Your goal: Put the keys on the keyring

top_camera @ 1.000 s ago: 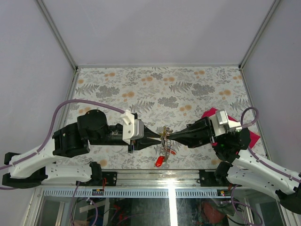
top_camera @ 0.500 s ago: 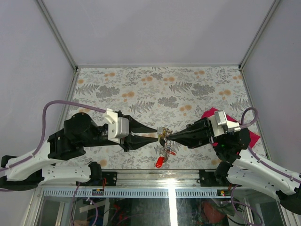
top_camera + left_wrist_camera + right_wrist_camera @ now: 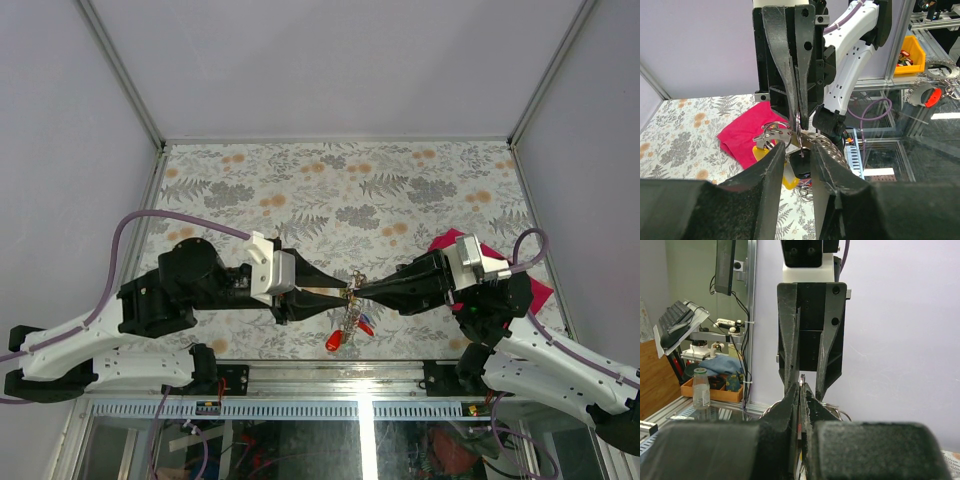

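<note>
Both grippers meet tip to tip above the table's near edge. My right gripper (image 3: 358,291) is shut on the thin silvery keyring (image 3: 798,121), which is also seen edge-on between its pads (image 3: 802,379). A bunch of keys hangs under the ring: a black head (image 3: 803,164), a yellow head (image 3: 760,152) and a red head (image 3: 335,341). My left gripper (image 3: 799,148) is open, its two fingers straddling the ring and the black key head without pinching them. A chain of small rings (image 3: 834,148) dangles beside the right finger.
A magenta cloth (image 3: 540,290) lies on the flowered table (image 3: 340,190) under the right arm and shows behind the keys (image 3: 742,135) in the left wrist view. The table's metal front rail (image 3: 330,375) runs just below the hanging keys.
The left gripper drew back to the left and opened, then came forward again so its tips straddle the ring. The right gripper held still and shut; the key bunch swung slightly.
</note>
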Motion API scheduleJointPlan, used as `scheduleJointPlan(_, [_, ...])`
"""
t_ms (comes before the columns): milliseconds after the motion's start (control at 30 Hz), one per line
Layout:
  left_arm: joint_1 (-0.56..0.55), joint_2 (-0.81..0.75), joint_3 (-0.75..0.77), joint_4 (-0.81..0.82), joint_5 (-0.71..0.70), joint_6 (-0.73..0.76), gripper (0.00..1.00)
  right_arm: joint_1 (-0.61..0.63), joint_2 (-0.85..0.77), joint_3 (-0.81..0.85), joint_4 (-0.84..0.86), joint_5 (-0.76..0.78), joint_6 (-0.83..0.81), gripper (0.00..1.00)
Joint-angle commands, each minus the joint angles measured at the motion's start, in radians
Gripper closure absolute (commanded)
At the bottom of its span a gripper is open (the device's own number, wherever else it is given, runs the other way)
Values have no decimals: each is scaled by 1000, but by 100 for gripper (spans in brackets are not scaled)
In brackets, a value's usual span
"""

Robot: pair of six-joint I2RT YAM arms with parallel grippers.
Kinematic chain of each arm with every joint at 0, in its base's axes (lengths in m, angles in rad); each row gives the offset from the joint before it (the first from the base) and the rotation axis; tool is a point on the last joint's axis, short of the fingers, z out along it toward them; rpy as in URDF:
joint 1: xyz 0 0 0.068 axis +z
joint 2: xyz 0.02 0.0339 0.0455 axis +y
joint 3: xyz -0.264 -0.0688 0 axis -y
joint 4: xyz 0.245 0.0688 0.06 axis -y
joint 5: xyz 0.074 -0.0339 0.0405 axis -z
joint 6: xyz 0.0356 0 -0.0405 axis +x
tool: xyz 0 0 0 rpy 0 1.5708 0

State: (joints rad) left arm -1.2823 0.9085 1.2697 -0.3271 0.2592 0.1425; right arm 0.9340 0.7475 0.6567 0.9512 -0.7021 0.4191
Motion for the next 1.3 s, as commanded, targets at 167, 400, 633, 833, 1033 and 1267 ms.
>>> scheduleJointPlan(167, [-2, 0, -4, 93, 14, -15, 73, 1, -11, 43, 53, -15, -12, 100])
scheduleJointPlan(400, [-3, -5, -4, 100, 6, -15, 73, 1, -21, 39, 31, -6, -30, 100])
scheduleJointPlan(633, [-3, -17, -6, 106, 9, -20, 72, 1, -36, 39, 18, 9, -45, 100])
scheduleJointPlan(833, [-2, 3, -5, 97, 24, -20, 73, 1, -34, 41, 23, 6, -42, 100])
scheduleJointPlan(1033, [-3, 13, -10, 95, 31, -21, 77, 0, -33, 47, 19, 3, -41, 100])
scheduleJointPlan(1267, [-3, 26, -9, 90, 34, -22, 82, 1, -31, 47, 21, 1, -40, 100])
